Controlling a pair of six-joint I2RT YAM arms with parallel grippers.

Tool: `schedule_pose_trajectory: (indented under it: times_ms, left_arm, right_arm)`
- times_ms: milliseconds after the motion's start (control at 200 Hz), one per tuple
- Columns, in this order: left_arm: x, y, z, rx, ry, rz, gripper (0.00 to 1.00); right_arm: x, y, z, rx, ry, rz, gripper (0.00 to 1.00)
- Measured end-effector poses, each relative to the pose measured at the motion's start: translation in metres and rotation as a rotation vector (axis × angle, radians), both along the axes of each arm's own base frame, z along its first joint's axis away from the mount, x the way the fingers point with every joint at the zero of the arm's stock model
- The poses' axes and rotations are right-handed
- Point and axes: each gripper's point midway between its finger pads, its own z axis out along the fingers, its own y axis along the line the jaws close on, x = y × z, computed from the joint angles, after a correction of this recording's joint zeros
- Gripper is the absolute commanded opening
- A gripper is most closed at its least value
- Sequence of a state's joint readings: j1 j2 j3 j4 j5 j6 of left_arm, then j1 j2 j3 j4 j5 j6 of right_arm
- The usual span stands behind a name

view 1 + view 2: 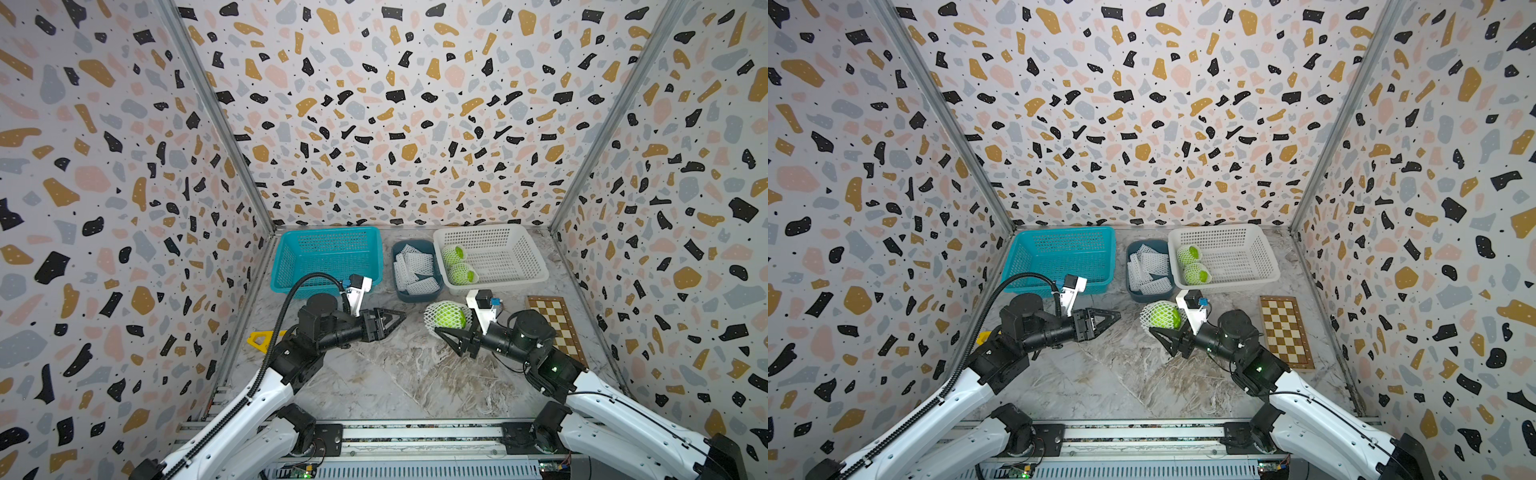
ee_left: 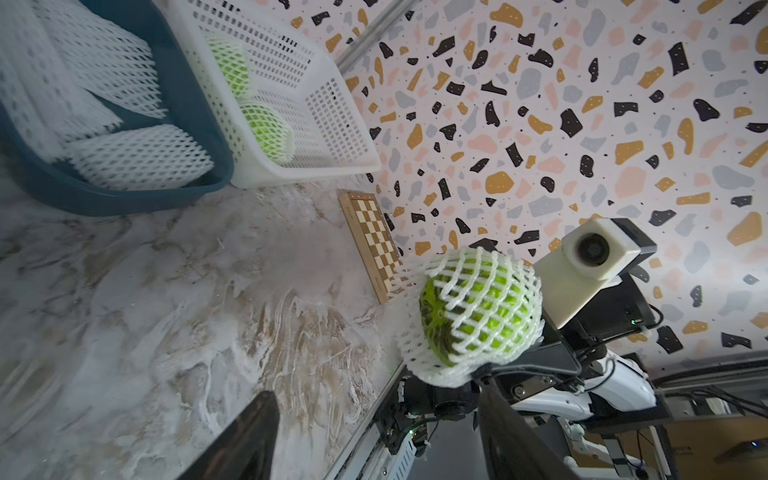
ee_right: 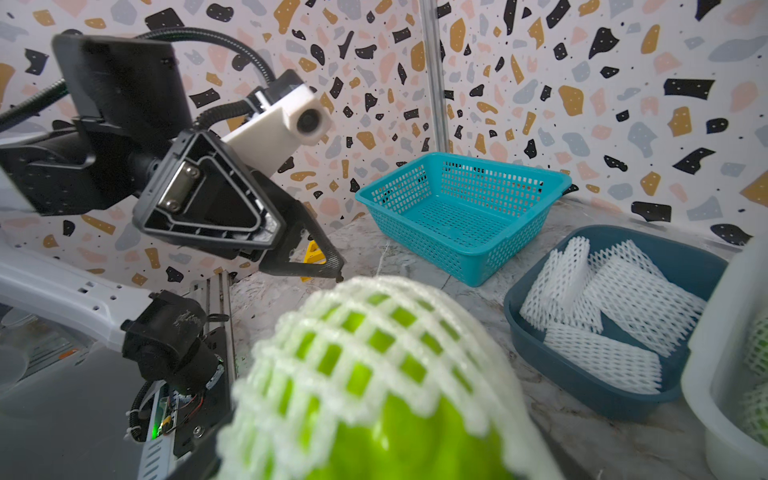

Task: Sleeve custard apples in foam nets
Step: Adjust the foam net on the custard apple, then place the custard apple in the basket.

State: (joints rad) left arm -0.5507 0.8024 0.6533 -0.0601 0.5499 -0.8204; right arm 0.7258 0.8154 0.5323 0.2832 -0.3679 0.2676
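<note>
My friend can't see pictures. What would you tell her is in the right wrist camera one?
A green custard apple in a white foam net fills the foreground, close and blurry. Farther off are the left gripper pointing towards it, an empty teal basket and a dark blue tub of spare foam nets.
</note>
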Motion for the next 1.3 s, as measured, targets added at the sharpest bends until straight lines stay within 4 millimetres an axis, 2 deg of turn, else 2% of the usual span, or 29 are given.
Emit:
schedule_pose_trajectory:
  times_ms: [125, 275, 320, 536, 811, 1001, 1106, 1302]
  left_arm:
    - [0.003, 0.007, -0.010, 0.044, 0.016, 0.041, 0.78]
    - [0.004, 0.014, -0.023, 0.090, 0.035, 0.077, 0.89]
    - [0.005, 0.015, -0.025, 0.098, 0.034, 0.083, 0.98]
    - [0.006, 0.018, -0.034, 0.123, 0.045, 0.098, 0.99]
    - [0.005, 0.019, -0.043, 0.131, 0.066, 0.102, 0.99]
    - [0.005, 0.019, -0.046, 0.130, 0.081, 0.106, 0.99]
    - [0.005, 0.019, -0.048, 0.129, 0.090, 0.109, 0.99]
    - [0.005, 0.020, -0.049, 0.128, 0.097, 0.117, 0.99]
  right_arm:
    - [0.029, -0.011, -0.001, -0.001, 0.065, -0.086, 0.76]
    - [0.072, -0.028, -0.006, -0.003, 0.149, -0.213, 0.76]
    - [0.087, -0.035, -0.008, -0.001, 0.177, -0.259, 0.76]
    - [0.167, -0.077, -0.015, 0.026, 0.296, -0.492, 0.76]
    - [0.257, -0.138, -0.057, 0.028, 0.428, -0.707, 0.76]
    - [0.310, -0.172, -0.089, 0.047, 0.506, -0.787, 0.76]
    - [0.334, -0.180, -0.107, 0.051, 0.541, -0.802, 0.76]
    - [0.363, -0.176, -0.137, 0.040, 0.597, -0.785, 0.76]
